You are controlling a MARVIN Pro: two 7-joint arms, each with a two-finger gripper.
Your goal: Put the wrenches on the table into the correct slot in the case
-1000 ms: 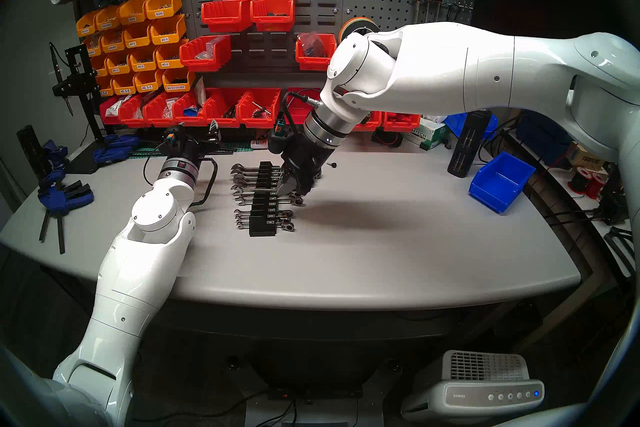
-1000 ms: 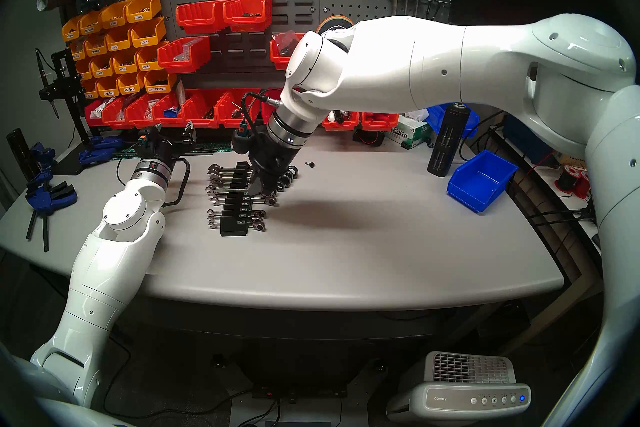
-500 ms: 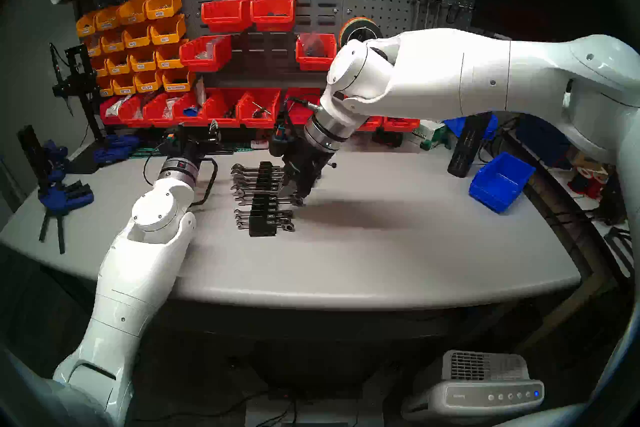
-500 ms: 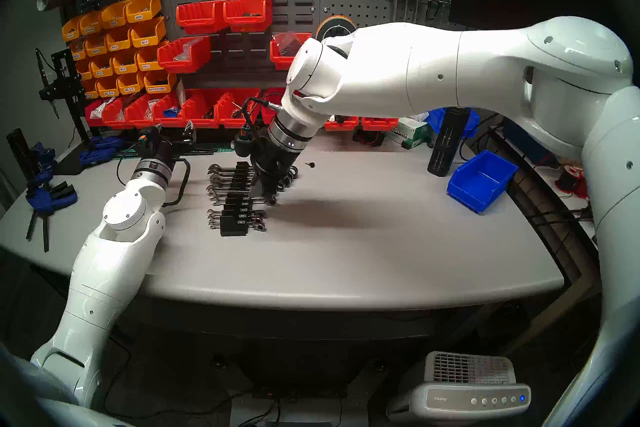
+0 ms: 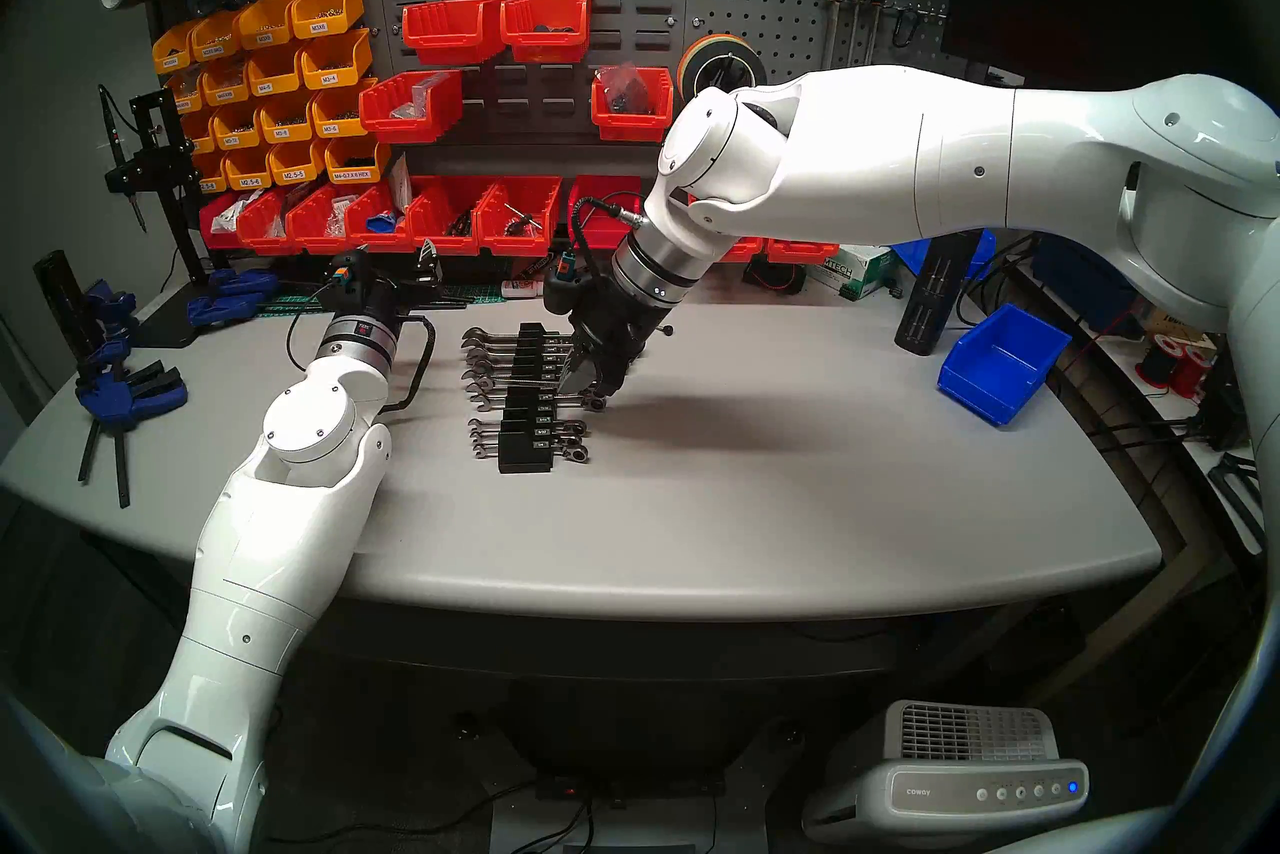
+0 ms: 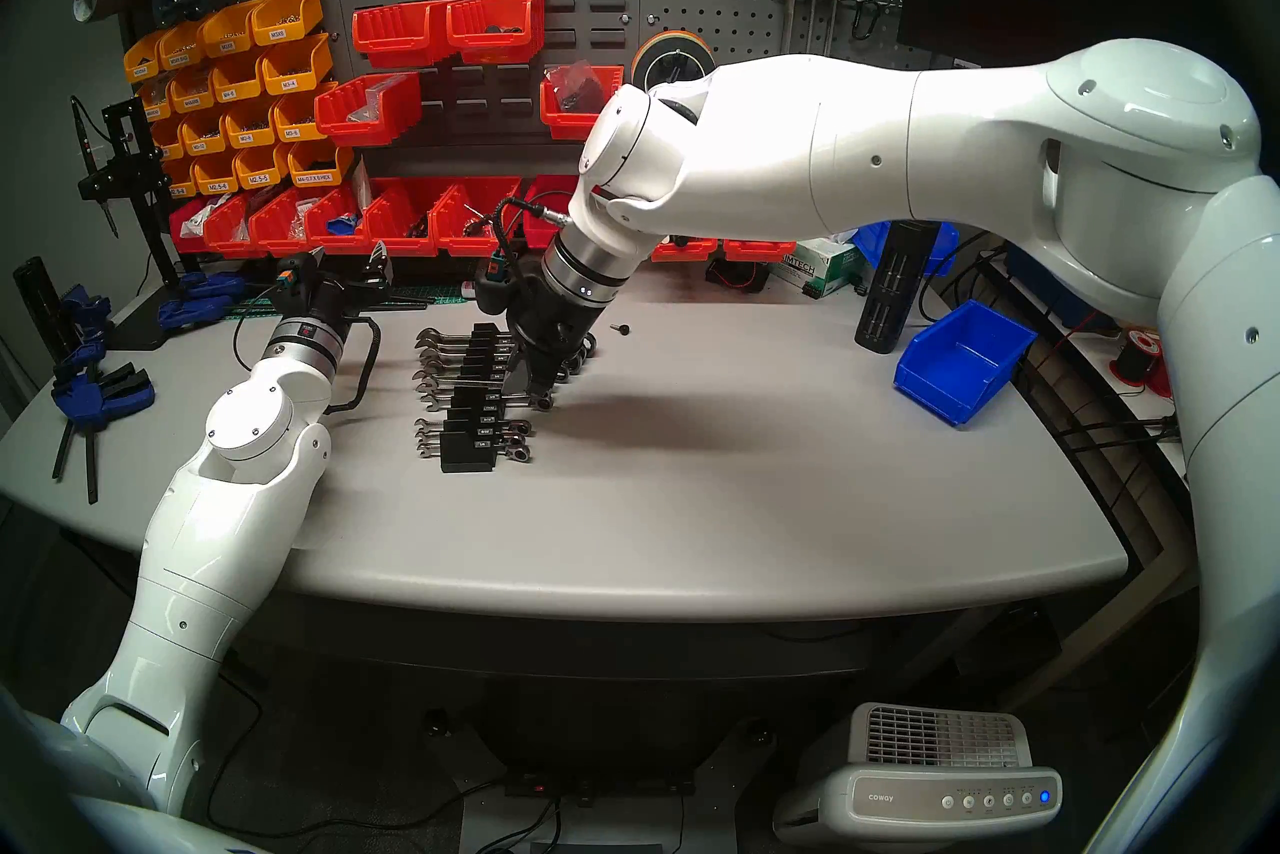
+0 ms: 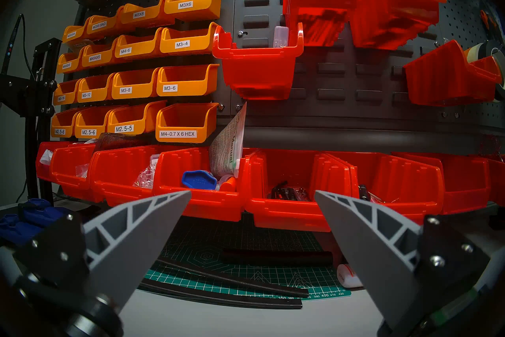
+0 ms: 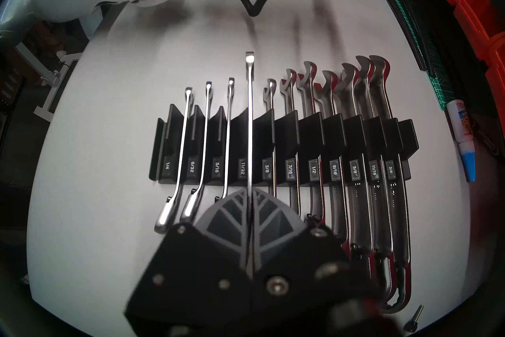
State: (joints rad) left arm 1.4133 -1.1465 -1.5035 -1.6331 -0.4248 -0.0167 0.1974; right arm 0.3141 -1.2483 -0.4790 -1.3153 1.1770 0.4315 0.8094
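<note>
The long black rack [image 8: 311,134] lies on the grey table [image 5: 762,485] with chrome wrenches in most grooves. My right gripper [image 8: 250,192] is shut on the slim chrome wrench [image 8: 249,109], near its ring end. The wrench runs straight along the groove beside the 11/32 label [image 8: 242,169], between the 5/16 and 3/8 wrenches. It looks slightly raised; I cannot tell whether it is seated. In the head view the right gripper [image 5: 594,395] is at the rack's [image 5: 524,461] right side. My left gripper [image 7: 252,191] is open and empty, well left of the rack, facing the bins.
Red bins [image 5: 443,215] line the back wall. A blue bin [image 5: 997,360] and a black cylinder [image 5: 931,298] stand at the right. A small black screw [image 5: 668,331] lies right of the rack's far end. Blue clamps [image 5: 131,395] lie at the left, a glue bottle [image 8: 464,142] beyond the rack's large end.
My right arm has sunk a little and its wrist has shifted slightly right, still holding the wrench over the rack. The left arm has not moved.
</note>
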